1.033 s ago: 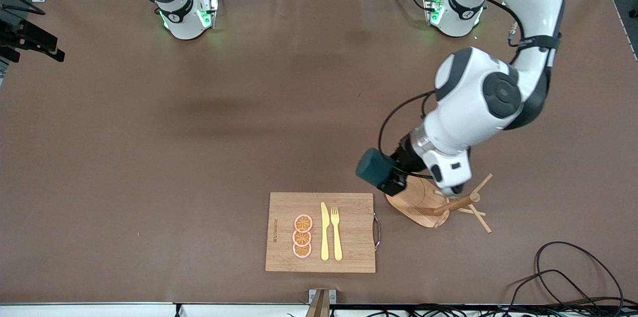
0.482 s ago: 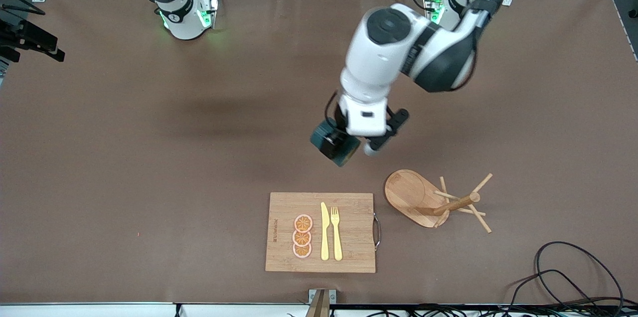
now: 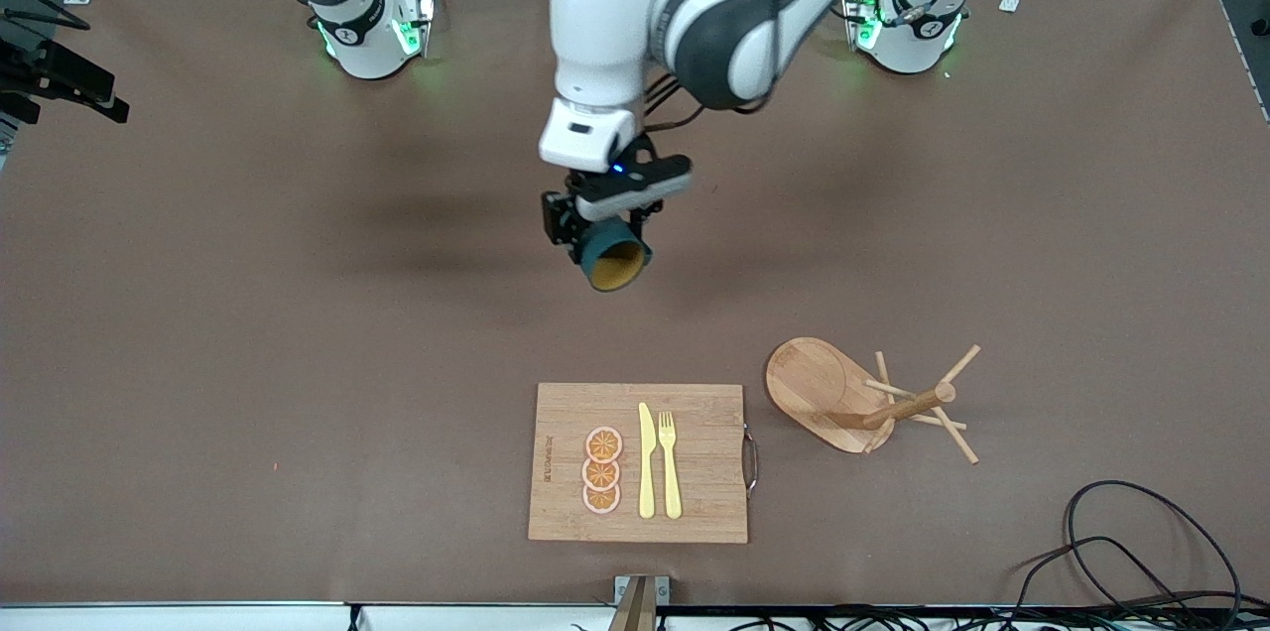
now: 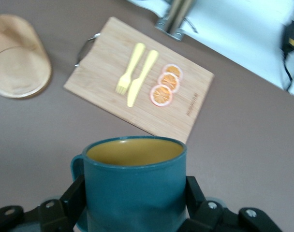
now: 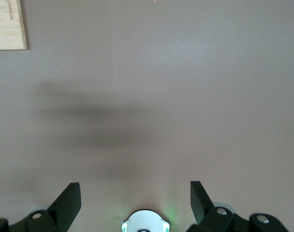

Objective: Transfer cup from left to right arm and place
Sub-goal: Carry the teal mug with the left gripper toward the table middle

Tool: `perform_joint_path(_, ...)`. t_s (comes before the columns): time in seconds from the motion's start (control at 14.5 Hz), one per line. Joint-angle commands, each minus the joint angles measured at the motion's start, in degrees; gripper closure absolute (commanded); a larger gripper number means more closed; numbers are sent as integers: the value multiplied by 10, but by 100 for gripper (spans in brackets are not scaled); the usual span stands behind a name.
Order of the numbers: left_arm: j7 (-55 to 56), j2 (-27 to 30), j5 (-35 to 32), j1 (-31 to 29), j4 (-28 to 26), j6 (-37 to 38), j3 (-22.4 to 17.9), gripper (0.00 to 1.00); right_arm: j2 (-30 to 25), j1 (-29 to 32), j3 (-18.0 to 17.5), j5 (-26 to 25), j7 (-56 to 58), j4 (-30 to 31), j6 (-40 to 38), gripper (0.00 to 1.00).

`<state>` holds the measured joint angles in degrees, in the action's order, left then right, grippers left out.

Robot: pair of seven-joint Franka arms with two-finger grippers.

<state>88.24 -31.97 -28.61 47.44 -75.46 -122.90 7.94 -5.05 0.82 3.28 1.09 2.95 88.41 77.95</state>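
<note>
My left gripper [image 3: 595, 239] is shut on the dark teal cup [image 3: 612, 258] and holds it in the air over the bare middle of the table, its mustard-yellow mouth tipped toward the front camera. In the left wrist view the cup [image 4: 135, 186] fills the space between the two black fingers [image 4: 73, 198], with its loop handle beside one finger. My right gripper [image 5: 135, 195] is open and empty, high over bare table near the right arm's base; in the front view that arm's base [image 3: 367, 26] and the black fingers at the far left edge show.
A wooden cutting board [image 3: 640, 462] with a yellow knife, a fork and three orange slices lies near the front edge. A wooden peg rack [image 3: 873, 401] stands beside it toward the left arm's end. Black cables [image 3: 1141, 552] lie at that front corner.
My left arm has lifted the cup away from the peg rack and swung it over the table's middle, toward the right arm's end. The cup's mouth now faces the front camera.
</note>
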Motion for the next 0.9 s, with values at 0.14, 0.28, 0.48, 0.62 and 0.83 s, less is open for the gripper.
perform_joint_path(0.14, 49, -50, -187, 63, 1, -21, -6, 53, -14, -4, 1, -6, 5, 15, 2, 0)
perform_joint_path(0.28, 75, -72, -268, 84, 0, -21, -6, 55, -14, -4, 1, -6, 5, 15, 2, 0)
perform_joint_path(0.48, 108, -108, -389, 111, -1, -21, -6, 57, -14, -4, 1, -6, 5, 15, 3, 0)
perform_joint_path(0.62, 157, -131, -475, 130, -11, -20, -7, 57, -14, -3, 1, -6, 5, 15, 3, 0)
perform_joint_path(0.83, 242, -165, -581, 146, -11, -10, -7, 57, -13, -3, 1, -6, 5, 13, 2, 0)
